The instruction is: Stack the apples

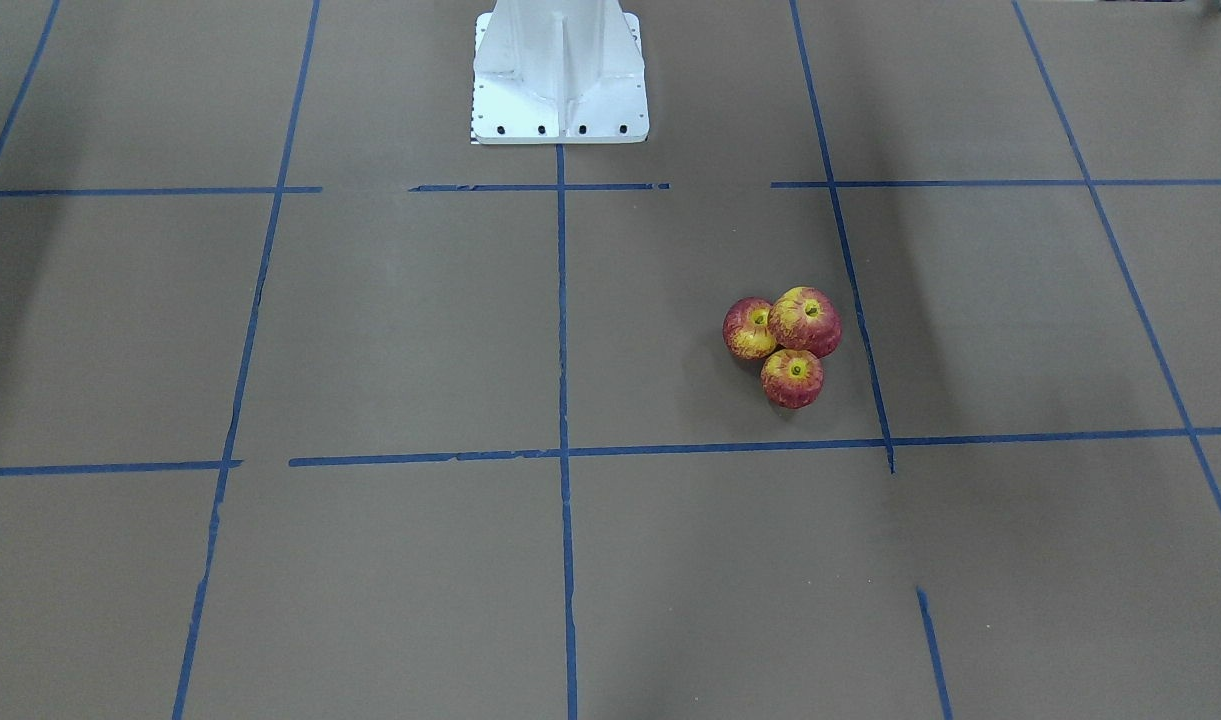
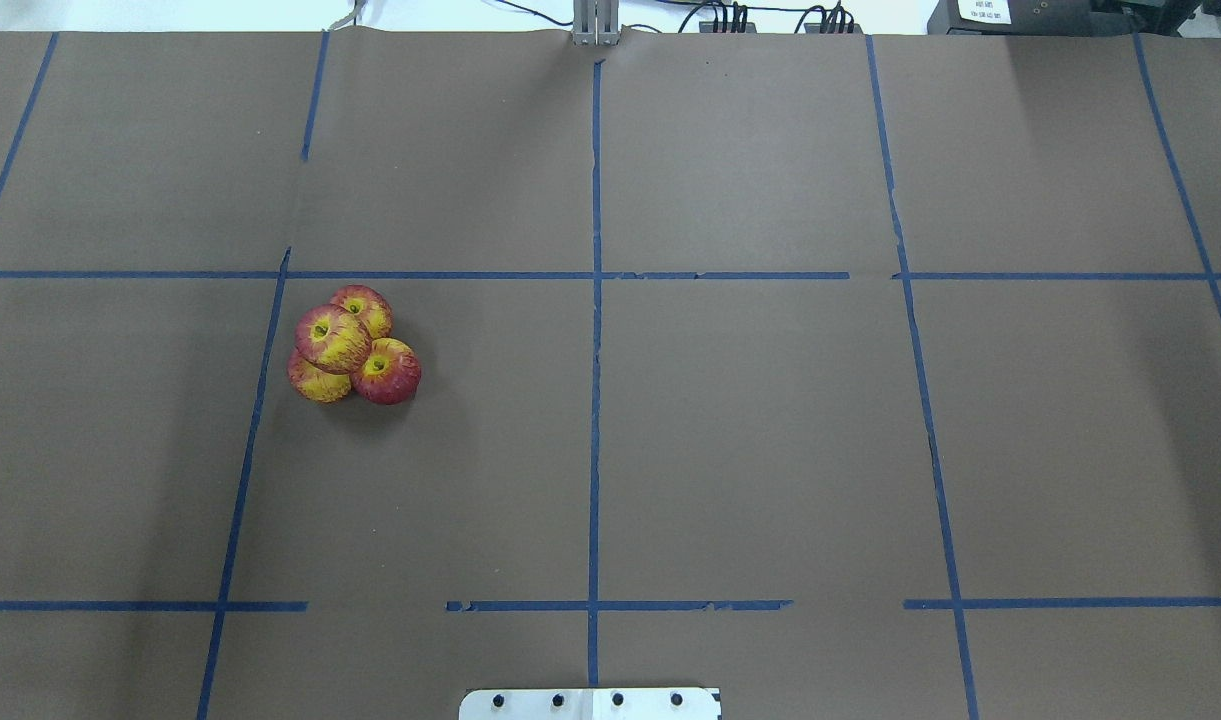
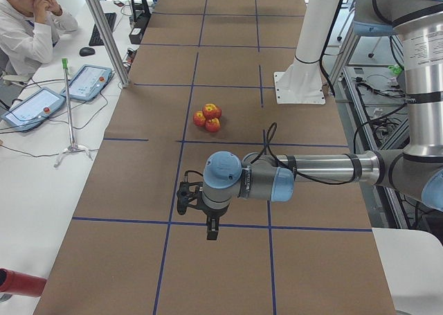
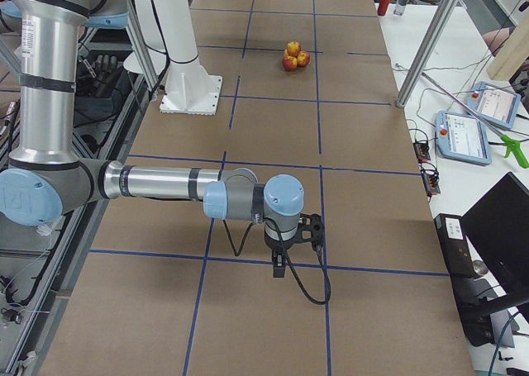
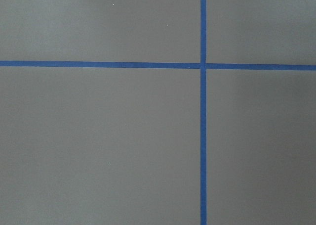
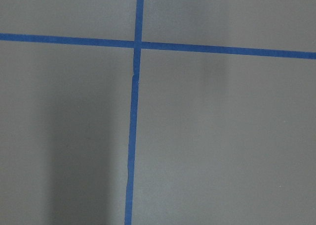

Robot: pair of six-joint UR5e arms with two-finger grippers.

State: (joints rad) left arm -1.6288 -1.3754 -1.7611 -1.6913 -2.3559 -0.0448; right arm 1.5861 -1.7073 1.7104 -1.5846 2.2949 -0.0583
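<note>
— How is the left arm (image 3: 318,168) posed?
— Its forearm lies level, reaching out over the brown surface (image 2: 750,440). The wrist is bent so that the left claw (image 3: 212,235) points straight down near a line of blue tape (image 3: 291,228). Only the side view shows this claw, so whether it is clenched or released cannot be told. Its wrist camera shows nothing but brown paper and a tape crossing.
— Where are the apples (image 1: 805,325)?
— In the overhead view they sit toward 9 o'clock from the middle of the surface, in one tight pile. The top apple (image 2: 331,337) rests on the others with its stem dimple up. Around it, one apple (image 2: 370,305) lies at 1 o'clock, one (image 2: 390,372) at 4 o'clock and one (image 2: 315,385) at 7 o'clock. Both claws are well apart from the pile.
— And the right arm (image 4: 157,183)?
— It mirrors the left: forearm level, wrist turned down, right claw (image 4: 279,270) pointing at the surface beside a tape line. Its state cannot be told either.
— Is any writing legible?
— A white label (image 2: 983,10) sits on a dark box (image 2: 1050,18) toward 1 o'clock, beyond the far edge, but its print is too small to read.
</note>
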